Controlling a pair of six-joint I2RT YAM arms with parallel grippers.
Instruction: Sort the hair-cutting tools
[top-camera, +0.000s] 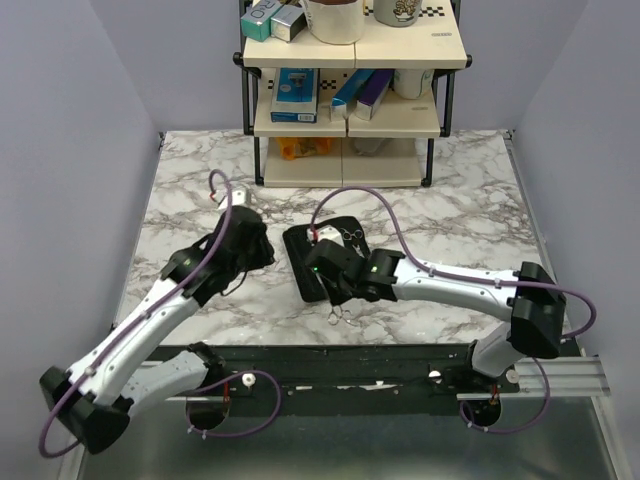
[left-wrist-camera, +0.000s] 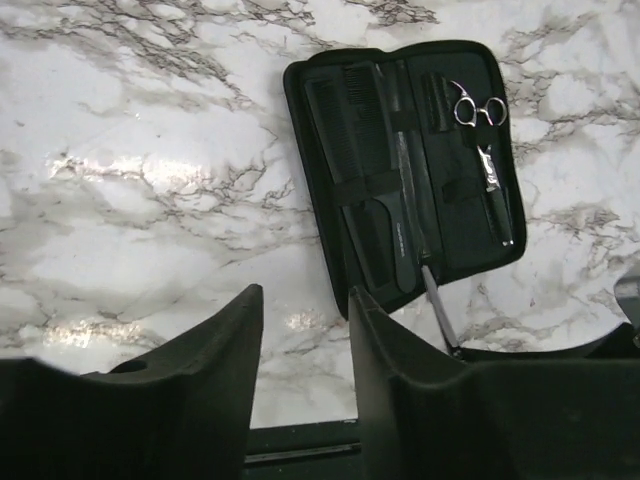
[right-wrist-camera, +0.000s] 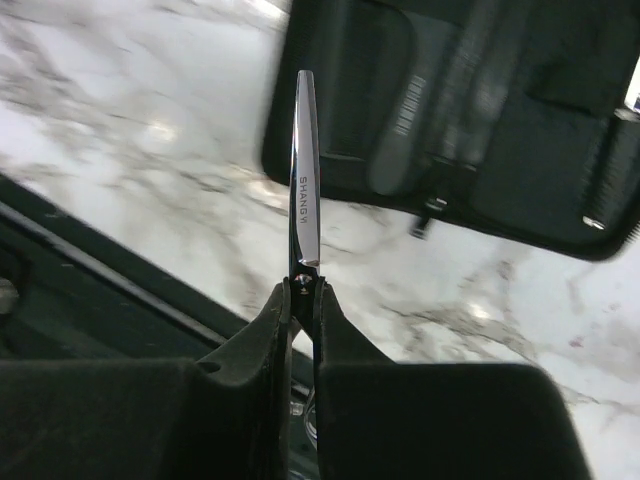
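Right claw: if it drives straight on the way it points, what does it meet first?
Likely the open black pouch: the right claw grips silver scissors whose tip points at its near edge. Height above it is unclear.

A robot lab cell: plain grey walls enclose a marble table, with a stocked shelf at 12 o'clock.

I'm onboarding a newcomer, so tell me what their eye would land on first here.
The right gripper is shut on silver scissors, blade pointing toward the open black pouch. That pouch lies mid marble table, holding combs and a second pair of scissors. The left gripper hangs open beside it.
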